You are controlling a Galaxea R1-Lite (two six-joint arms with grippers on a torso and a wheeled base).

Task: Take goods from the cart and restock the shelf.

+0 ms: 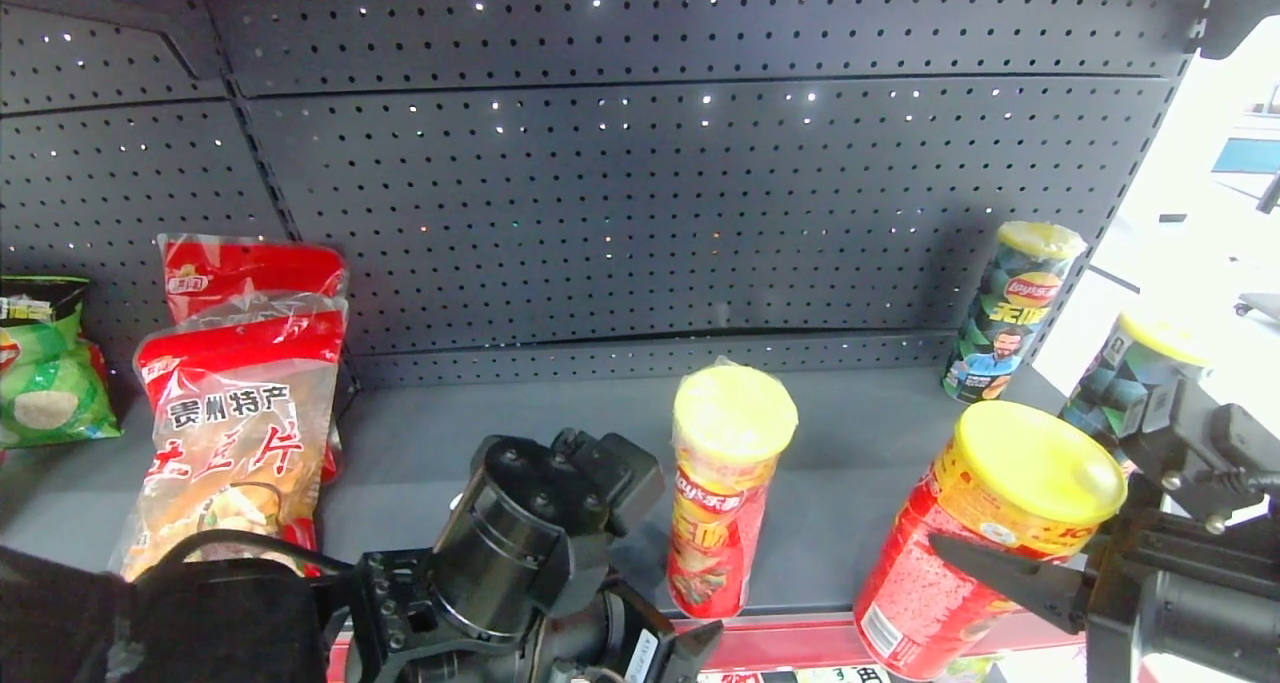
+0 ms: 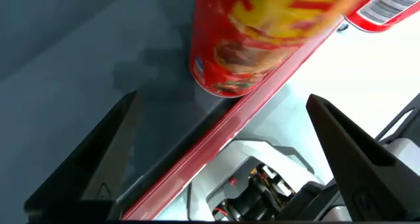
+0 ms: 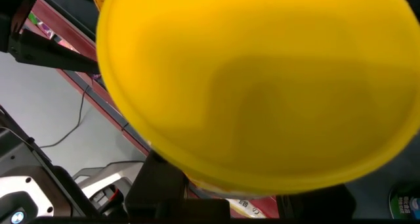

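Head view, lower right: the right gripper [image 1: 1010, 553] is clamped around a red can [image 1: 900, 583] with a yellow lid. The can is tilted, hanging at the red front lip [image 1: 790, 643] of the shelf [image 1: 870, 443], and is not yet set down. In the left wrist view the left gripper [image 2: 222, 106] stands wide and holds nothing, just before the same lip.

The step in hand looks like moving the left gripper in on the standing red can, while the right holds its can still. The next move probably calls for moving the left gripper right to the standing red can [image 1: 725, 503] and shifting it a little, while the held can stays where it is.

Counted:
- Two red cans, one held and one standing at lower centre.
- Two dark green cans: the back can [image 1: 1010, 313] at right rear, and the far-right can [image 1: 1130, 373], partly hidden behind the right arm.
- Two red bags [image 1: 235, 413] at left, one behind the other.
- One green bag [image 1: 45, 373] at the left edge.
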